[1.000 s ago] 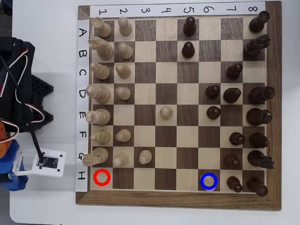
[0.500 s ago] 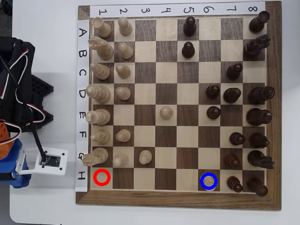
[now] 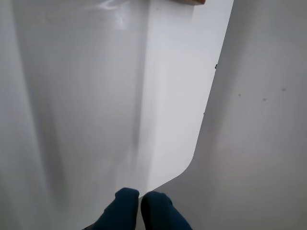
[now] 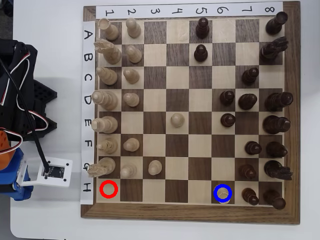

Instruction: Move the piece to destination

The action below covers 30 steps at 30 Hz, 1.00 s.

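The small pale cream wooden chess piece with a round top stands inside the blue ring on the dark brown square in row H, column 6, near the bottom edge of the wooden chessboard in the overhead view. The ring covers most of it, so its exact shape is hard to make out. Judging from this, the move looks finished. The red ring at H1 marks an empty square, probably the place the piece came from.

The arm sits off the board at the left side, likely parked so that it does not block the pieces. In the wrist view the dark blue gripper points at the bare white table, its two fingertips pressed together and holding nothing. The overhead view cuts off most of the arm.
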Tool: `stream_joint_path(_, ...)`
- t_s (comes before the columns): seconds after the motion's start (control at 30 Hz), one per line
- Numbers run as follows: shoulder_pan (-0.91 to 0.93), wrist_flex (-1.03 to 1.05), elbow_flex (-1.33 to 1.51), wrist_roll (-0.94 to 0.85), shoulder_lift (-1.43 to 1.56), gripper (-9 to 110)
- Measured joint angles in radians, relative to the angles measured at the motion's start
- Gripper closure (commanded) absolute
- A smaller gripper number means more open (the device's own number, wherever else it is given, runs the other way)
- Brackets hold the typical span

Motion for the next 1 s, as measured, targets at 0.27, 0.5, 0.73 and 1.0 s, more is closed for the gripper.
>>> stream_joint_path(0.27,0.000,0.000,0.000,0.000,0.000,101)
stream_joint_path(0.5,0.000,0.000,0.000,0.000,0.000,101)
stream_joint_path(0.73,0.000,0.000,0.006,0.000,0.000,101)
stream_joint_path(1.0,0.012,0.000,0.006,0.018,0.000,101)
